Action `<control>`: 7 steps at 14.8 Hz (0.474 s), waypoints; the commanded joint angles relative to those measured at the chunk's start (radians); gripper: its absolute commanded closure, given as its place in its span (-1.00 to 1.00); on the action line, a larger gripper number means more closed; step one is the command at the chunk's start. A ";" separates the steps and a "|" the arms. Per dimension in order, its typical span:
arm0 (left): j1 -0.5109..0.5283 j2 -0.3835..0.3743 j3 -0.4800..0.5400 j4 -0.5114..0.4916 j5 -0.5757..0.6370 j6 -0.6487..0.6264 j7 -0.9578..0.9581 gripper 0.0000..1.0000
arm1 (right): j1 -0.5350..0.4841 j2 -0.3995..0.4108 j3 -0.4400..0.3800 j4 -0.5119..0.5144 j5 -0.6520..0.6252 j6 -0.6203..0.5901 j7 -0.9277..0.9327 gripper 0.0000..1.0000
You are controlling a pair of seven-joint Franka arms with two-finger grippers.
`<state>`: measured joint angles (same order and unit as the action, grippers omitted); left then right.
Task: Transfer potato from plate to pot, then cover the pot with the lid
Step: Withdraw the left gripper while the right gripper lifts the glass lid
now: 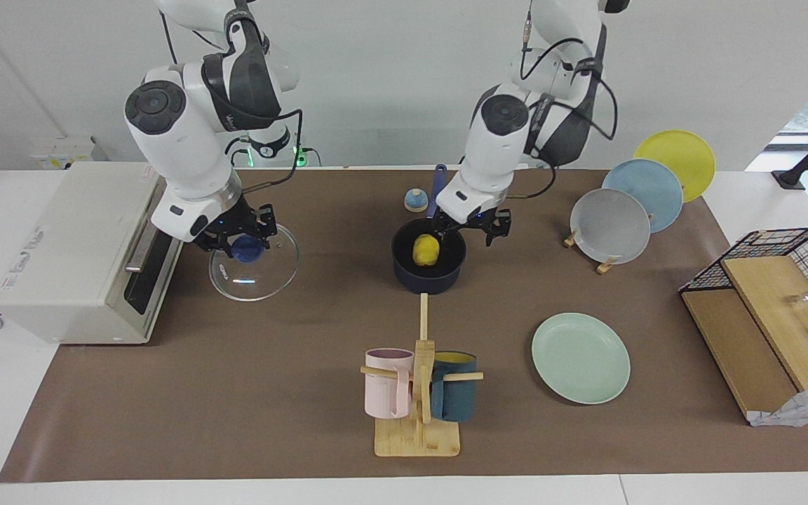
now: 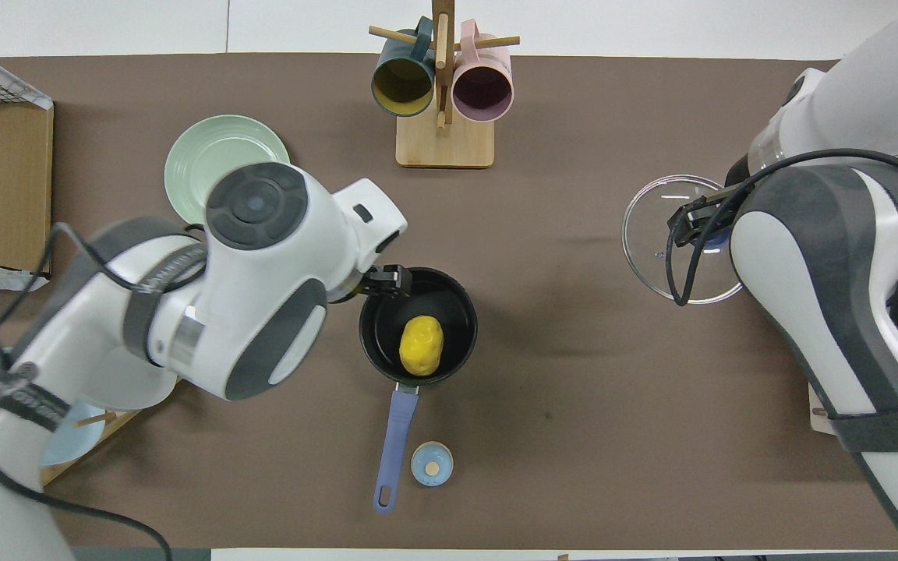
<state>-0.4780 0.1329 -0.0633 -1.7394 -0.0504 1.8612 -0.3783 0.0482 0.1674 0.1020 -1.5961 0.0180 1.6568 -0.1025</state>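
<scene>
The yellow potato (image 1: 426,250) (image 2: 421,346) lies inside the dark navy pot (image 1: 429,282) (image 2: 465,312), whose blue handle (image 2: 394,436) points toward the robots. My left gripper (image 1: 472,229) (image 2: 383,282) hangs open and empty just above the pot's rim, on the side toward the left arm's end. My right gripper (image 1: 245,245) (image 2: 703,224) is shut on the blue knob of the clear glass lid (image 1: 257,275) (image 2: 655,241), holding it slightly tilted above the mat beside the white appliance. The mint-green plate (image 1: 581,358) (image 2: 199,156) is bare; in the overhead view the left arm covers part of it.
A wooden mug rack (image 1: 418,421) with a pink and a teal mug stands farther from the robots than the pot. A small blue bell (image 1: 415,200) sits by the pot's handle. Upright plates (image 1: 611,224) and a wire basket (image 1: 783,245) occupy the left arm's end, a white appliance (image 1: 74,238) the right arm's.
</scene>
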 commanded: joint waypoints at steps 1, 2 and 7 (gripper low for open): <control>0.126 -0.064 -0.001 0.087 0.010 -0.105 0.108 -1.00 | -0.011 -0.057 0.031 0.012 0.016 -0.054 0.013 1.00; 0.178 -0.091 0.000 0.090 0.009 -0.117 0.168 -1.00 | -0.011 -0.074 0.060 0.012 0.008 -0.086 0.056 1.00; 0.375 -0.180 -0.001 0.096 0.023 -0.221 0.369 -1.00 | 0.001 -0.077 0.214 -0.007 0.013 -0.060 0.260 1.00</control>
<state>-0.1421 -0.0227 -0.0502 -1.6386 -0.0494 1.6917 -0.0432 0.0511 0.0920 0.2588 -1.5872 0.0193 1.5752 0.1034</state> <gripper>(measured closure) 0.000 0.339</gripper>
